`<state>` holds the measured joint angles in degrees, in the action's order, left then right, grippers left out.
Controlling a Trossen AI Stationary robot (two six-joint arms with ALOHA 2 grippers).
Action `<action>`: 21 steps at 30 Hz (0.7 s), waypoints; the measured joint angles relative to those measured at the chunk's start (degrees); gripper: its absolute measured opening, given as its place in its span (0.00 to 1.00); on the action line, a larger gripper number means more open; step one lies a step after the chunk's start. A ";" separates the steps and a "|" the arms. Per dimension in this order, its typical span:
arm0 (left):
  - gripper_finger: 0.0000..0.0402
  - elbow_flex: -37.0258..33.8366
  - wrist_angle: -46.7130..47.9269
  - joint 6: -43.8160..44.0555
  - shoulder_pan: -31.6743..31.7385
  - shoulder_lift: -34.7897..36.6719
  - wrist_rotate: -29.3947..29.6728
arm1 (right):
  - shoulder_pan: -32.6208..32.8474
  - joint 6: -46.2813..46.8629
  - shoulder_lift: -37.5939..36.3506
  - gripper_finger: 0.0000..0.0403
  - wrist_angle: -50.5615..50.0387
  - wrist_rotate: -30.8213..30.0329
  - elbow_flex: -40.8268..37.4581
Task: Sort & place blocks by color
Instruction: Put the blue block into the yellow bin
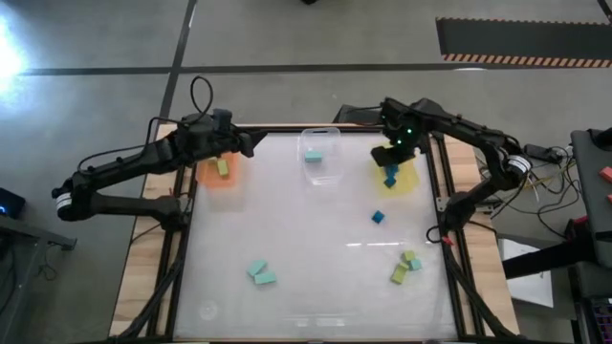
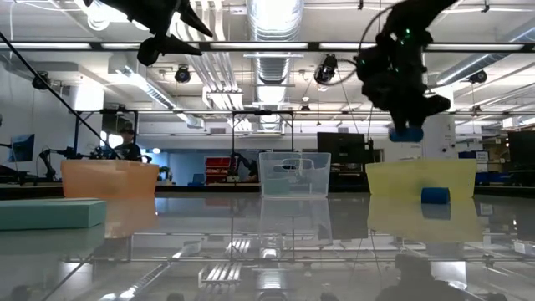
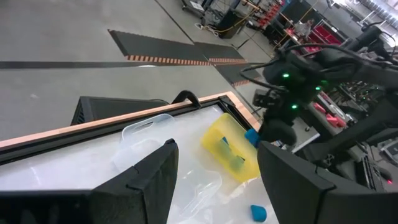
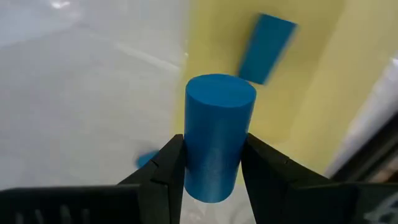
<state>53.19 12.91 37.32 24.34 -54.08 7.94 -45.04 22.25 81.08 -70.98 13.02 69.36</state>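
— While the right tool point(image 4: 211, 171) clamps that blue cylinder point(image 4: 217, 134) over the yellow tray point(image 1: 402, 180), will it slip?
— Likely; it's smooth, light, rigid. Grip mid-body. The left tool point(image 3: 214, 180) hangs open above the orange tray point(image 1: 212, 178).

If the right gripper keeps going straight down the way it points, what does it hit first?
Probably the yellow tray. The right gripper, shut on a blue cylinder block, hangs over its floor near a blue block already inside. The cylinder would land first, though the height is hard to judge.
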 joint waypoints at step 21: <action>0.51 0.02 0.01 0.02 0.00 0.00 0.00 | -4.13 0.69 1.22 0.40 18.74 0.44 -11.64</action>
<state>53.21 12.92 37.34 24.34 -54.08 7.94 -49.17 22.94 82.30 -52.24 13.45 57.71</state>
